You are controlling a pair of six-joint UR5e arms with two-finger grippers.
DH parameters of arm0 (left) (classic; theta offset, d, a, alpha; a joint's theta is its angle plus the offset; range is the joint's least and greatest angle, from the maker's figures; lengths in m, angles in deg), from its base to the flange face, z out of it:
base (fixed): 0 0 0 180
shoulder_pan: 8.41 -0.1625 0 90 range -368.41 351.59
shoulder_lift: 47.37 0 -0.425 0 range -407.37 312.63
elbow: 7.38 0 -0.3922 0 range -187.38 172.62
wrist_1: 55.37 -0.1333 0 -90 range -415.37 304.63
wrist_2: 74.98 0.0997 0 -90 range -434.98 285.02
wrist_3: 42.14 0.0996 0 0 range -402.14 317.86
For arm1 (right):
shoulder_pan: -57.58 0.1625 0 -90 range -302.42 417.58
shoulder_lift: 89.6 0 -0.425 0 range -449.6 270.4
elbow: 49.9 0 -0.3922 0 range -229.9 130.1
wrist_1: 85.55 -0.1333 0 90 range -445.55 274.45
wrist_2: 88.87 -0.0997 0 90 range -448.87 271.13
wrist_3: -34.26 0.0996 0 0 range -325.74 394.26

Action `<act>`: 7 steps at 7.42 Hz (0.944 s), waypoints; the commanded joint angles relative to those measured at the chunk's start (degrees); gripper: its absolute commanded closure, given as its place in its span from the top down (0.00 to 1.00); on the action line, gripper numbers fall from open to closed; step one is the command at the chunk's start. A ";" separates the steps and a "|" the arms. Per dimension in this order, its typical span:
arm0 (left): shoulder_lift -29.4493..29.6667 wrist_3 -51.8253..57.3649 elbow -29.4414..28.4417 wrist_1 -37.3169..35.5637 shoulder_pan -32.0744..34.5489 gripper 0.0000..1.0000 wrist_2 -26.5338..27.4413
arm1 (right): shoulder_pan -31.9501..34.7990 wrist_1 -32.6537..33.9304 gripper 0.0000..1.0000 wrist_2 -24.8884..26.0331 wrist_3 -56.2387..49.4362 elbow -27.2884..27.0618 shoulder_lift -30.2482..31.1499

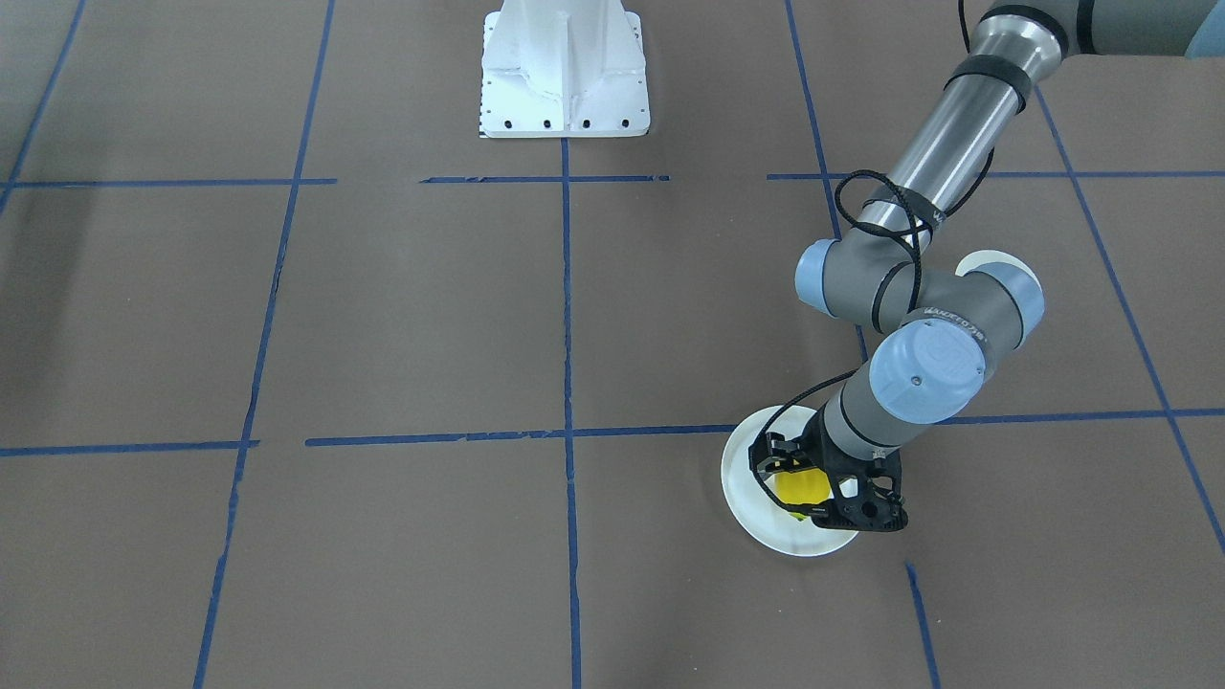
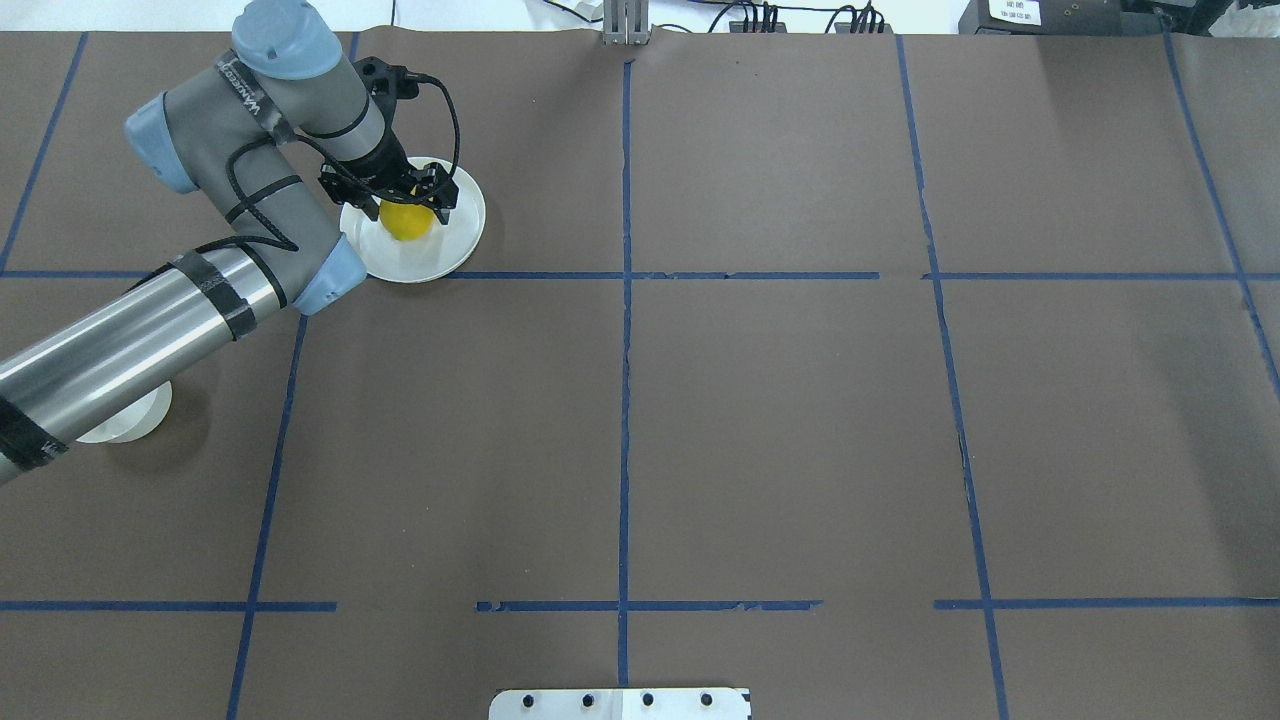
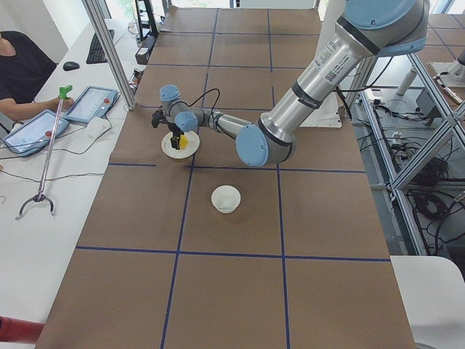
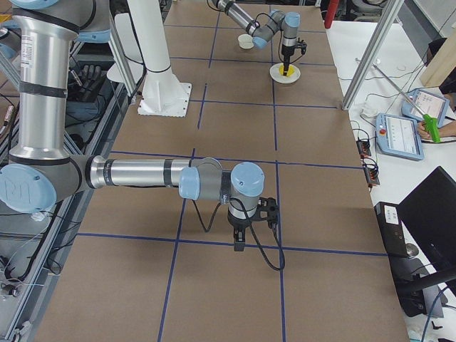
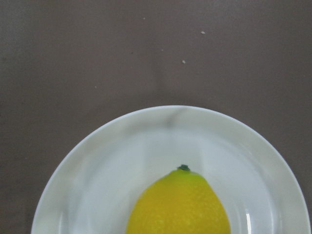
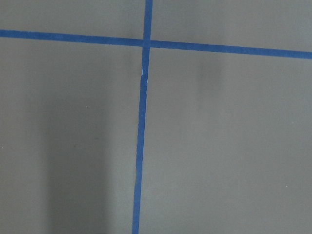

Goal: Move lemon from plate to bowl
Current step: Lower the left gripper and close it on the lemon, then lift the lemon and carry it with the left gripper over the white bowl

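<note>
The yellow lemon lies on the white plate at the far left of the table. My left gripper is down over it, open, with one jaw on each side of the lemon. The front view shows the same lemon, plate and left gripper. The left wrist view shows the lemon's green tip and the plate; no fingers show there. The small white bowl stands apart, nearer the robot, and is half hidden under the left arm overhead. My right gripper hangs over bare table; I cannot tell its state.
The brown table cover carries blue tape grid lines. The robot's white base stands at the table's middle edge. Operators, tablets and a grabber tool sit on the side bench beyond the plate.
</note>
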 commanded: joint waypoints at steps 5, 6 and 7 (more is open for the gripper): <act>-8.72 0.04 12.76 -3.60 5.26 0.00 -0.25 | 0.00 0.00 1.00 0.03 0.00 0.00 0.00; -13.57 0.13 20.67 -7.45 6.05 0.00 -0.16 | 0.00 0.00 1.00 0.03 0.00 0.00 0.00; -17.97 0.13 27.79 -10.18 6.58 0.00 0.10 | 0.00 0.00 1.00 0.03 0.00 0.00 0.00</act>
